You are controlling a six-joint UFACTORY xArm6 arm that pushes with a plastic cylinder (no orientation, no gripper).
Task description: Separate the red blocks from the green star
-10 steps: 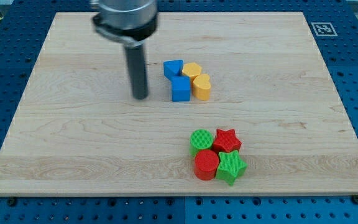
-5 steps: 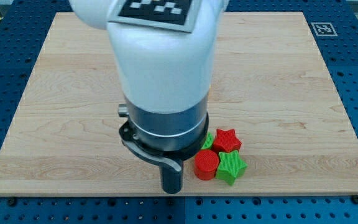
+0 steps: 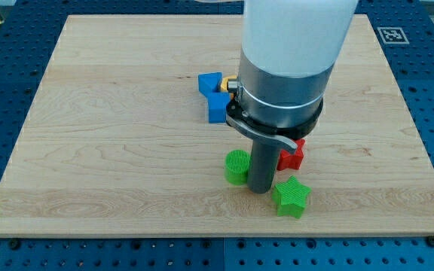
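Observation:
My tip (image 3: 261,190) rests on the wooden board (image 3: 89,150) near the view's bottom, between three blocks. The green star (image 3: 291,198) lies just to the tip's lower right, close to it. A green cylinder (image 3: 236,166) stands just to the tip's left. One red block (image 3: 292,155) shows to the upper right of the rod, partly hidden by the arm, so its shape is unclear. It lies apart from the green star, above it. No second red block shows; the arm's wide body hides the board behind the rod.
Two blue blocks (image 3: 210,81) (image 3: 217,108) sit left of the arm's body near the board's middle. A sliver of a yellow block (image 3: 232,82) shows beside them; the rest is hidden by the arm. A marker tag (image 3: 391,35) is at the top right.
The arm has swung right and the tip has gone into the red-green cluster. The green cylinder now sits left, the green star lower right, and a red block has shifted up and right.

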